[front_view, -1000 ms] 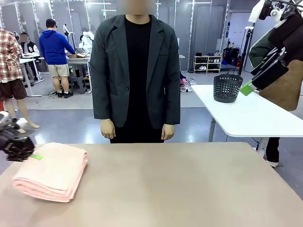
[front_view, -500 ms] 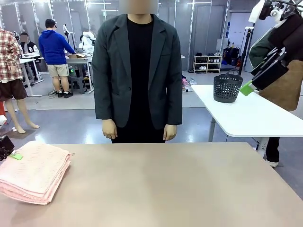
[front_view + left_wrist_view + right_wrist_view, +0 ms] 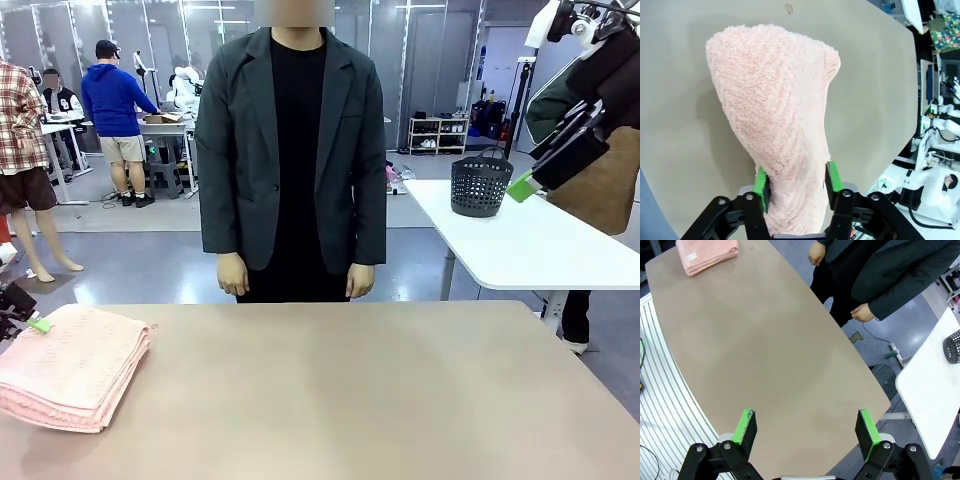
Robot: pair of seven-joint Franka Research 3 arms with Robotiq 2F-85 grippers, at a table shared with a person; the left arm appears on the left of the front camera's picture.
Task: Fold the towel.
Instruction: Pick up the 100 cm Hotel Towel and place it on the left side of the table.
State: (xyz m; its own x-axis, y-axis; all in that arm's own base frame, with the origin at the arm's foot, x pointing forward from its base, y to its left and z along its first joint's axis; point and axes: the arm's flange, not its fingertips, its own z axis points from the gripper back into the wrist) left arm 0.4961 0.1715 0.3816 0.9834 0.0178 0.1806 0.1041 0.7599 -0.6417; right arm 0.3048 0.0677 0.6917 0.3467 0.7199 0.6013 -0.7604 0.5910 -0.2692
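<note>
The salmon-pink towel lies folded in a thick stack at the table's left front edge. My left gripper sits low at the picture's left edge, against the stack's far left corner. In the left wrist view the towel stretches away from the left gripper, whose jaws stand partly apart with the towel's near end between the green pads. My right gripper hangs high at the upper right, open and empty. From there the right gripper looks down on the table and the distant towel.
A person in a dark jacket stands at the far side of the brown table, hands down at the sides. A dark basket stands on a white table behind at the right.
The folded towel has slid left toward the table's edge with my left gripper, whose jaws have widened around it. The right arm has not moved.
</note>
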